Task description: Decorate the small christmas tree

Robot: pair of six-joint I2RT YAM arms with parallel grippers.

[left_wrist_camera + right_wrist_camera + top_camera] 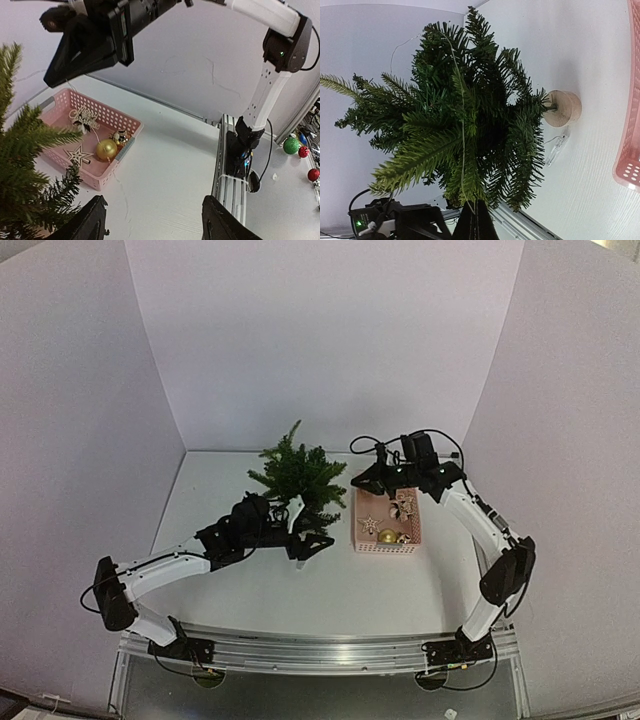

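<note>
The small christmas tree (pixel 293 473) stands at mid-table, dark green, on a pale round pot (pixel 564 107). In the right wrist view the tree (pixel 465 115) fills the frame. My right gripper (pixel 476 214) is shut on a thin light wire (pixel 463 130) that runs across the branches. It hovers between tree and basket (pixel 364 480). The wire (pixel 93 134) trails down over the basket to the table. My left gripper (pixel 152 212) is open and empty, low over the table in front of the tree.
A pink basket (pixel 386 544) right of the tree holds a gold ball (pixel 106 149), a wooden star (pixel 76 154) and a script sign (pixel 85 118). A clear battery clip (pixel 558 146) lies by the pot. An aluminium rail (pixel 320 650) lines the near edge.
</note>
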